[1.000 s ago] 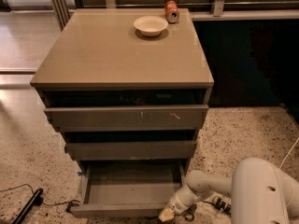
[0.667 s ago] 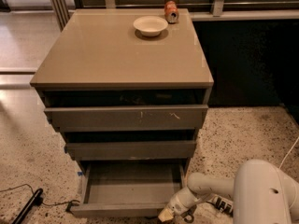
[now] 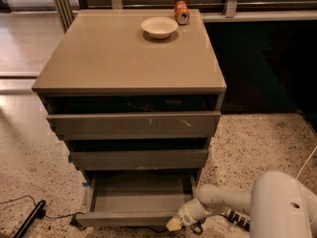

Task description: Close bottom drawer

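The bottom drawer (image 3: 133,217) of the grey-taupe cabinet stands pulled far out, its grey box interior empty and its plain front near the lower edge of the camera view. My gripper (image 3: 179,224) sits low at the drawer front's right end, right against its corner, at the tip of the white arm (image 3: 223,202) reaching in from the lower right. Above it, the middle drawer (image 3: 138,158) and the scratched top drawer (image 3: 133,125) each stick out slightly.
A white bowl (image 3: 159,27) and an orange can (image 3: 181,12) stand on the cabinet top (image 3: 124,58). A black cable and plug (image 3: 29,217) lie on the speckled floor at lower left. A railing runs behind the cabinet.
The view has not shifted, and the gripper stays at the drawer front's right corner. The drawer looks slightly further in than before.
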`<state>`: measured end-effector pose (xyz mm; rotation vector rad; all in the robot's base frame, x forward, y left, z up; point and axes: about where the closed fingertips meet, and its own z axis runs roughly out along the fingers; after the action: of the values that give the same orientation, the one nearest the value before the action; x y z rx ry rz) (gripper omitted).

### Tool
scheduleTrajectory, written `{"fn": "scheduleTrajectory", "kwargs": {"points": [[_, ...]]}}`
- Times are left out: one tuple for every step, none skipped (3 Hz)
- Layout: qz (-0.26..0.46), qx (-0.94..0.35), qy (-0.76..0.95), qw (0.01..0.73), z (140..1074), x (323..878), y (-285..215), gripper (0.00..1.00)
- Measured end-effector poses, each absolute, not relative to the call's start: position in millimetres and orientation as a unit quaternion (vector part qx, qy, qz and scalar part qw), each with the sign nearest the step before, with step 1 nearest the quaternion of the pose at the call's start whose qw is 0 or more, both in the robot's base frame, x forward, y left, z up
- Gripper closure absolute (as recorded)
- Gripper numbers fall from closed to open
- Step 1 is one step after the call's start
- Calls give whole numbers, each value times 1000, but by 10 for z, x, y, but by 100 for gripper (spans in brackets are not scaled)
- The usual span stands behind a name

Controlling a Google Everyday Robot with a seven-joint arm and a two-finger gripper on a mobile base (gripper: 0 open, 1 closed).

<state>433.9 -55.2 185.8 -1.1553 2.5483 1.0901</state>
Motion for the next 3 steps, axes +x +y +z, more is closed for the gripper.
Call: {"fn": "scheduleTrajectory", "kwargs": {"points": [[357, -370, 852, 104, 1880, 4507, -462, 100], [349, -363, 853, 134, 1957, 4635, -416, 100], [349, -363, 853, 134, 1956, 4635, -416, 100]]}}
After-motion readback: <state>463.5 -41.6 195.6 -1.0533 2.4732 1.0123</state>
